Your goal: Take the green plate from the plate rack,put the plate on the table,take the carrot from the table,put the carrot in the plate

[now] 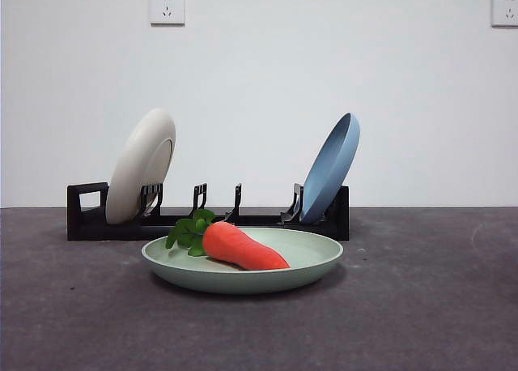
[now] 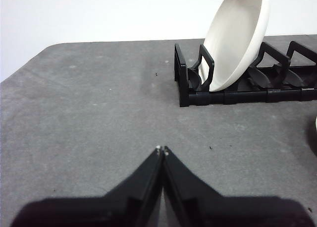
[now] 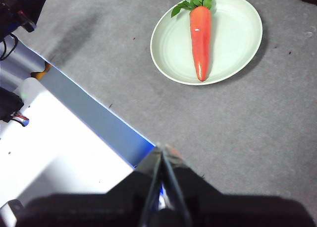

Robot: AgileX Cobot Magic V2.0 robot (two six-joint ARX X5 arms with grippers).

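Left to right in the front view: a cream-white plate is leaned in the handle end of the plate rack, the middle slots are seen empty, and a blue plate is leaned at the other end. In front of the rack the green plate is set flat on the table, and the carrot is laid inside it, leaves toward the rack. The task is judged done.

The left gripper is held over bare table near the rack's handle end, jaws pressed together, nothing held. The right gripper is held well apart from the plate, jaws closed too, empty.

Little risk is judged to remain: the carrot is round-bodied and could be rolled against the rim if the plate were bumped by an arm.
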